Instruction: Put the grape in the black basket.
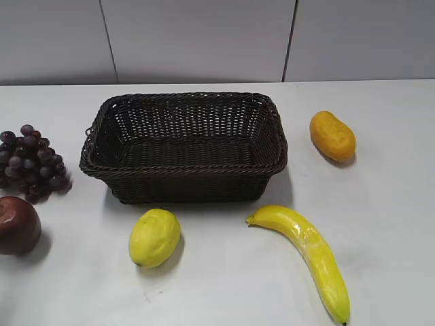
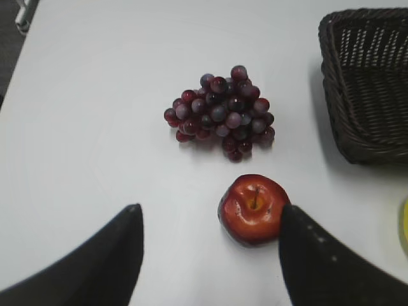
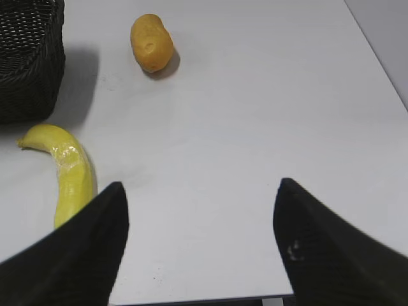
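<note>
**Grape on table left of basket, both grippers spread and holding nothing**

Grape (image 1: pixel 28 161) lies on the white table (image 1: pixel 217 272), left of the basket (image 1: pixel 183 146), apart from it, not inside. In the exterior view the bunch is cut by the left frame edge; the left wrist view shows it whole (image 2: pixel 220 112). Apple (image 1: pixel 18 225) sits just in front of the grape, also clipped at the left edge in the exterior view; in the left wrist view the right finger covers part of its side (image 2: pixel 250 208).

Basket upright, nothing visible inside. Left wrist view only catches its corner (image 2: pixel 366 83), right wrist view only one end wall (image 3: pixel 29 60).

Lemon (image 1: pixel 155 237) in front of the basket. Banana (image 1: pixel 309 255) front right, its stem end near the basket; in the right wrist view its lower end (image 3: pixel 67 175) is hidden behind the left finger. Orange oval fruit (image 1: pixel 332 136) right of the basket, kind hard to tell.

Left gripper (image 2: pixel 210 248) spread wide, above the table near the apple. Right gripper (image 3: pixel 201 239) spread wide over bare table. Only the dark fingers show in the wrist views; neither arm appears in the exterior view.
</note>
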Robot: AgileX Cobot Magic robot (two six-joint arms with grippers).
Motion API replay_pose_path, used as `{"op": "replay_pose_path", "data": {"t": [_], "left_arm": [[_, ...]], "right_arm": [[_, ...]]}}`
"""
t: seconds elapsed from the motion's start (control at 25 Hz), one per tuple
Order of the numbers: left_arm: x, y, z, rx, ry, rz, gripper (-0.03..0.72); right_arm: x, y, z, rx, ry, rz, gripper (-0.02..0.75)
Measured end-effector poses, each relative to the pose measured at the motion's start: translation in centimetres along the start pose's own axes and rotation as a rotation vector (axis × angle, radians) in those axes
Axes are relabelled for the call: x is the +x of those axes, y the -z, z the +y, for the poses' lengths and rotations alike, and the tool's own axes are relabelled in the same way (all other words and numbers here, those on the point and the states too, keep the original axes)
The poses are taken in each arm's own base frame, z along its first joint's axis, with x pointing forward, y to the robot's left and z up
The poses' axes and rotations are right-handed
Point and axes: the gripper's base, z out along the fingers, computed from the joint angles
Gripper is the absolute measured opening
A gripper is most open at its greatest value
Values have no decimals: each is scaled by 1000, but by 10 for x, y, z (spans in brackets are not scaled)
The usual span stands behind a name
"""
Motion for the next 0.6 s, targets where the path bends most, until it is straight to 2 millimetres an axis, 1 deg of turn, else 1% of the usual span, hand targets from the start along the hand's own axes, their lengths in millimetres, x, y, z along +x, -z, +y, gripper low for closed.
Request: {"op": "replay_pose_path", "data": {"t": [0.12,0.16,0.28,0.44,0.6], "left_arm": [[-29,-30,4,8,5,105,627],[-38,-37,5,11,-6,127,627],[-59,-63,7,27,-63,212,627],[-73,-97,10,62,-141,357,626],[-76,-134,12,98,-203,477,626]], "right_arm": [[0,0,0,0,0,0,538],[0,0,0,0,0,0,538],[0,0,0,0,0,0,538],[0,0,0,0,0,0,538],[0,0,0,0,0,0,538]]}}
